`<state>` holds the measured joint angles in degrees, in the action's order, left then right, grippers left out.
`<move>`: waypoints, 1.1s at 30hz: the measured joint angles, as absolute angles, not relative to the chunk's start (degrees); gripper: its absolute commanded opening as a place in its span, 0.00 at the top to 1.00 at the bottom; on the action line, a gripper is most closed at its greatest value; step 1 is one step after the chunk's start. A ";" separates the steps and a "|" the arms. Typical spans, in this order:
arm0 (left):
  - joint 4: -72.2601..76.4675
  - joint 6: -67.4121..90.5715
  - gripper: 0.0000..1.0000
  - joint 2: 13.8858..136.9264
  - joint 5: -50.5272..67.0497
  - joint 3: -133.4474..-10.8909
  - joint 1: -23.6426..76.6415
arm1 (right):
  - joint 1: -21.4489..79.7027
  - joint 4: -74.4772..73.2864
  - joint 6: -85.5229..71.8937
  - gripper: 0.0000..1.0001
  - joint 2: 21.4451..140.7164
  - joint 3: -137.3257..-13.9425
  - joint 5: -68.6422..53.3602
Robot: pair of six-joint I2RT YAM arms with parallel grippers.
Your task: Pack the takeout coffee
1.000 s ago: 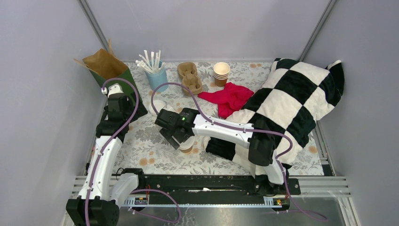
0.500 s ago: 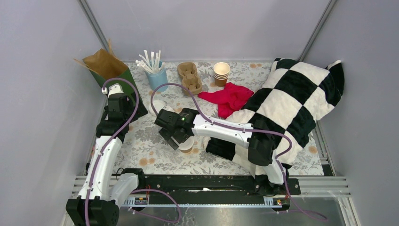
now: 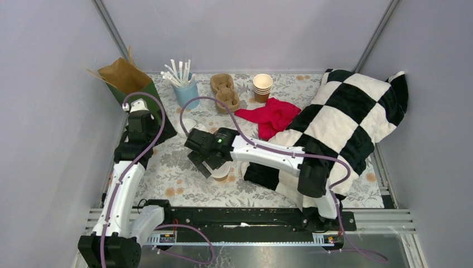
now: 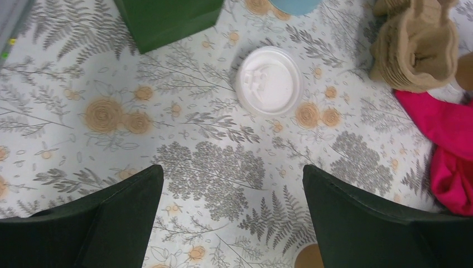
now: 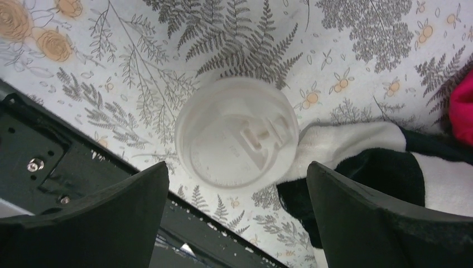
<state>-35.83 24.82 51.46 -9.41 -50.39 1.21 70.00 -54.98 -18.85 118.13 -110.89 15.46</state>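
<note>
Framing takeout coffee (image 5: 237, 134) lid, mostly hidden overhead

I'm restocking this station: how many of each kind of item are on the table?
Lidded coffee cup: 1
Loose white lid: 1
Stack of lidless cups: 1
Pulp cup carrier: 1
Paper bag: 1
Blue cup of white sticks: 1
Red cloth: 1
Checkered cushion: 1
Total: 8

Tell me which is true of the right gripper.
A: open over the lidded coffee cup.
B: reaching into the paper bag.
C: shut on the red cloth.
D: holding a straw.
A: the right wrist view shows the right gripper spread wide, with the lidded takeout coffee between its two sides.
</note>
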 measured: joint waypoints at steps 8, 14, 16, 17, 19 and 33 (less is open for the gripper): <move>-36.21 27.03 0.11 51.68 5.13 -50.24 3.03 | 64.40 -42.70 -21.26 0.02 96.51 -87.46 3.07; -35.42 34.28 0.37 46.06 19.11 -43.48 5.37 | 48.90 -24.01 -27.03 0.08 83.88 -67.22 -17.19; -35.38 36.58 0.50 43.11 22.31 -39.92 6.33 | 46.06 -18.61 -28.86 0.10 83.79 -63.64 -22.44; -35.40 37.54 0.56 42.04 23.38 -38.50 6.52 | 45.19 -16.38 -29.69 0.13 84.09 -62.22 -24.91; -35.48 39.53 0.60 39.88 25.58 -35.20 6.87 | 44.27 -12.60 -31.16 0.18 85.19 -60.62 -29.04; -32.58 47.09 0.63 39.11 30.89 -27.22 10.87 | 44.03 -1.93 -33.58 0.27 95.50 -60.20 -38.57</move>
